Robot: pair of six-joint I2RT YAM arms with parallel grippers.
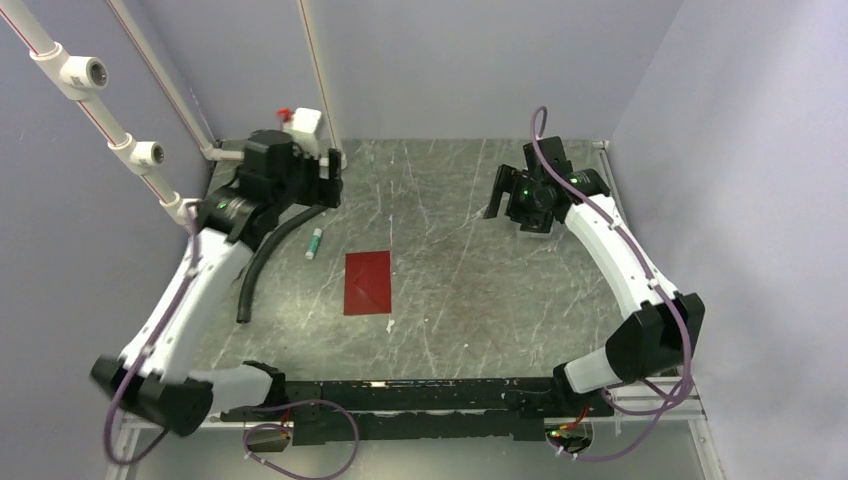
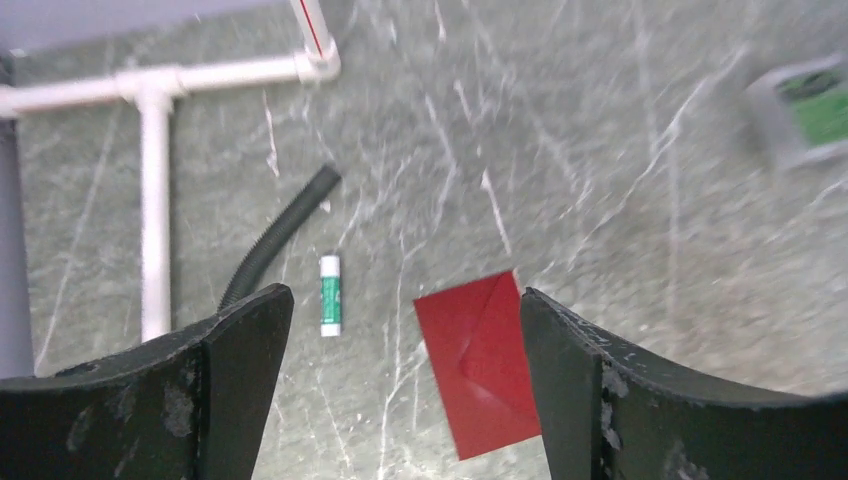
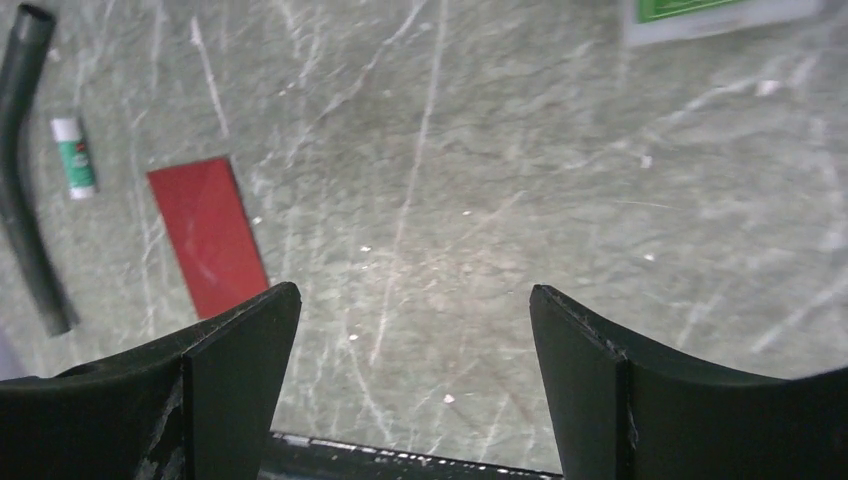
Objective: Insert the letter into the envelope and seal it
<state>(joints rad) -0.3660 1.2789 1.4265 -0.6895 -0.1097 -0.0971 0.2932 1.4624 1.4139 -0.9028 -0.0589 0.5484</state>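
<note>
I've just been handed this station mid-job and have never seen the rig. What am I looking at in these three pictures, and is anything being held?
You are looking at two white robot arms, the left arm and the right arm, bolted at the near edge of a grey marbled table. The wide picture comes from a fixed camera above and behind them. The other two each come from a camera on one wrist, looking out past that arm's own two black fingers.

The left fingers and the right fingers stand apart, raised off the table, with nothing between them.

On the table lie the red envelope, whose flap looks folded down, a small white-and-green stick that is likely glue, a black hose and a white-and-green box. No loose letter sheet shows in any picture.
</note>
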